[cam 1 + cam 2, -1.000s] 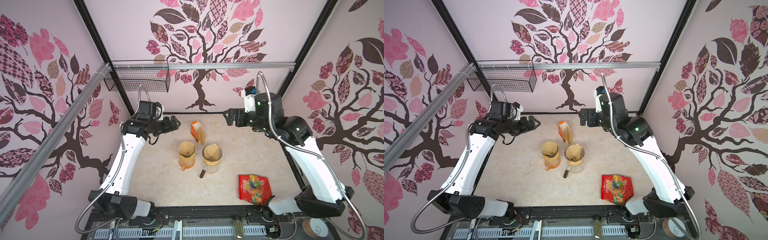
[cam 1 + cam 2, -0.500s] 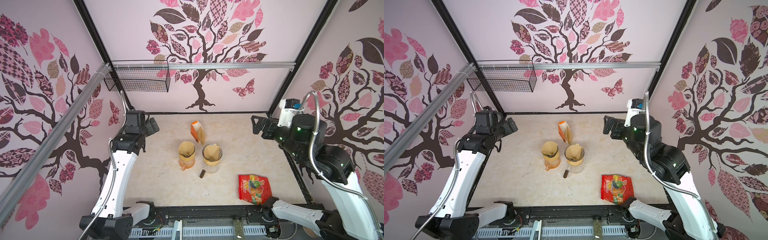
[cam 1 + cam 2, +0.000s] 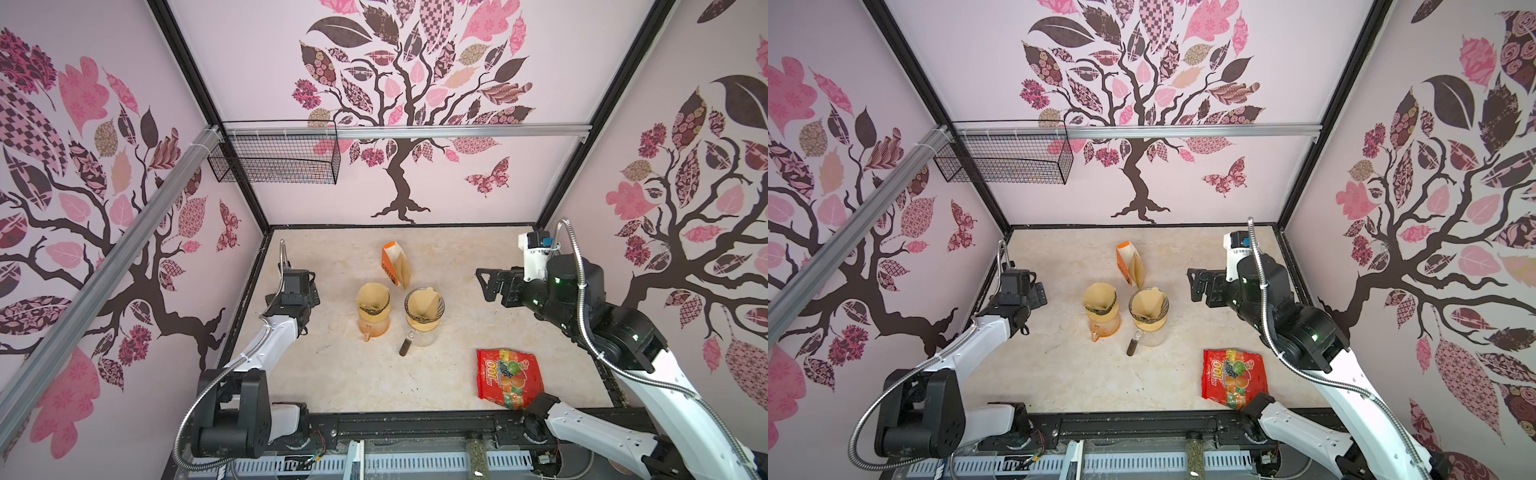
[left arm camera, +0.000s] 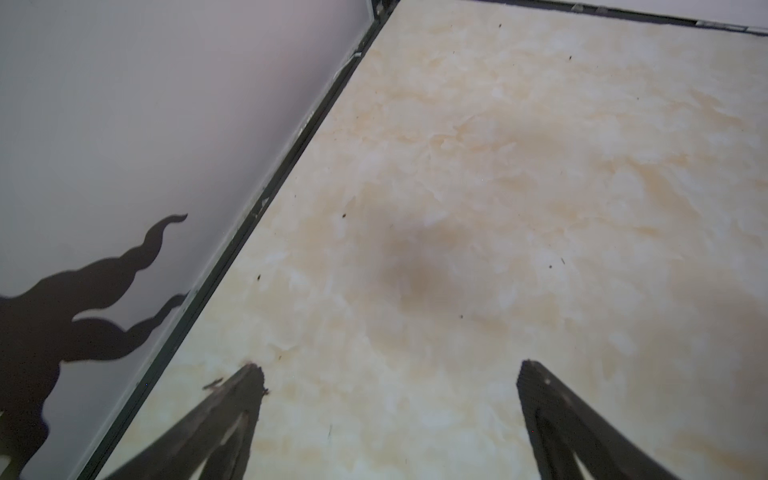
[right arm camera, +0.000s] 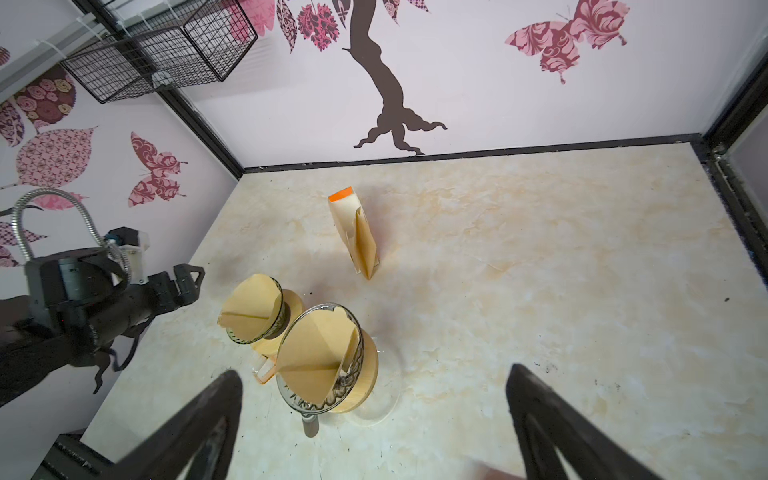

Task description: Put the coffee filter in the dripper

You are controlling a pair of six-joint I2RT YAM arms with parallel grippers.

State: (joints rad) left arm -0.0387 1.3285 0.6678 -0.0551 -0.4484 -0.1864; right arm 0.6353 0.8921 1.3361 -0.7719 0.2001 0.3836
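While my left hand (image 4: 390, 372) and right hand (image 3: 484, 284) hung open and empty at the left and right of the frame, I saw a coffee filter (image 3: 423, 304) seated in each dripper (image 3: 442, 308) at centre on the surface (image 3: 353, 374).

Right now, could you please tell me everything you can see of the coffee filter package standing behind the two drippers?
The package is a slim cardboard carton, orange with lettering on one face, white on another, with an orange top flap. Brown paper filters stick out at one side. It stands upright, slightly tilted, on the marble-look table, toward the back wall, near the clear glass dripper but not touching it.
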